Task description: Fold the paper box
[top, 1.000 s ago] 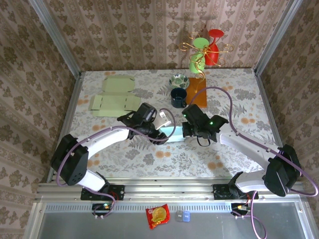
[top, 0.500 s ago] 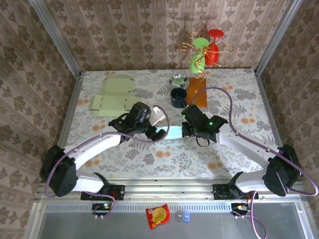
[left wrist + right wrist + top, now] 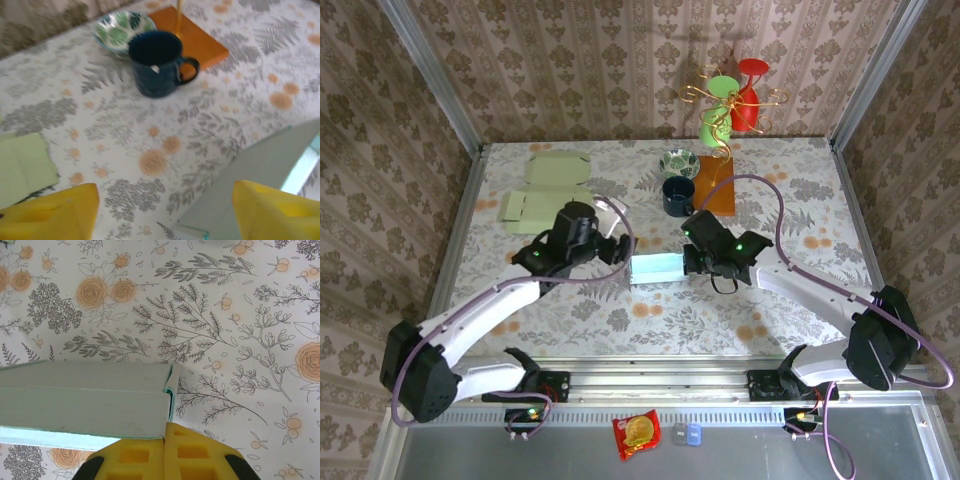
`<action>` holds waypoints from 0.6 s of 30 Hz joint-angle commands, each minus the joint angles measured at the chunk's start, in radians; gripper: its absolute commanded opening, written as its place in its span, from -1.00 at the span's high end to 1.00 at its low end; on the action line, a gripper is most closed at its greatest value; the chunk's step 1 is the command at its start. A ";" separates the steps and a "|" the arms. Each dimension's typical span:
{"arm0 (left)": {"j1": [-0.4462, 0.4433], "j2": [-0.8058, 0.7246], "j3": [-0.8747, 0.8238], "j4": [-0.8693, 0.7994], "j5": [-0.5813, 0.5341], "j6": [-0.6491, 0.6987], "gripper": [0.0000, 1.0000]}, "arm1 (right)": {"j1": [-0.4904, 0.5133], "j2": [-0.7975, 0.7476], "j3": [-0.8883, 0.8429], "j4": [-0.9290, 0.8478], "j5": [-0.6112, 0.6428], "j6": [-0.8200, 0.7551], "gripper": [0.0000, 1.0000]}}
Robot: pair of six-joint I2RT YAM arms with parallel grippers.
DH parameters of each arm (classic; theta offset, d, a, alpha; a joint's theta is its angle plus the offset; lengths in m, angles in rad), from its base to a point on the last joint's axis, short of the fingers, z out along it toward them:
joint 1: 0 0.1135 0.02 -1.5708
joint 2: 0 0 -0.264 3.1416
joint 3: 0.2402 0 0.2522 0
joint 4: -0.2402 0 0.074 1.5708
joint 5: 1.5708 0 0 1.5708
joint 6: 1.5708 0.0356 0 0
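Pinching tight on the right end of the pale paper box, the right gripper pins it mid-table, while the left gripper hangs with fingers spread wide, gripping nothing, just left of the box, blue mug farther back.

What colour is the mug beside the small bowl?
The mug is dark blue; the left wrist view shows it best.

Damask-patterned walls enclose a table with a floral-printed top
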 commanded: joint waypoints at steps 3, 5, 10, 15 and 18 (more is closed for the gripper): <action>0.055 0.031 0.171 -0.315 0.075 -0.067 -0.09 | 0.010 0.046 0.013 -0.004 0.036 0.028 1.00; 0.060 0.063 0.222 -0.444 0.089 -0.042 -0.13 | 0.013 0.055 0.020 -0.005 0.044 0.031 1.00; 0.065 0.088 0.255 -0.558 0.176 -0.041 0.16 | 0.020 0.074 0.028 -0.014 0.071 0.042 1.00; 0.061 0.125 0.250 -0.568 0.240 -0.027 0.15 | 0.027 0.083 0.040 -0.012 0.079 0.039 1.00; 0.056 0.156 0.262 -0.574 0.240 -0.016 0.11 | 0.028 0.089 0.052 -0.017 0.080 0.037 1.00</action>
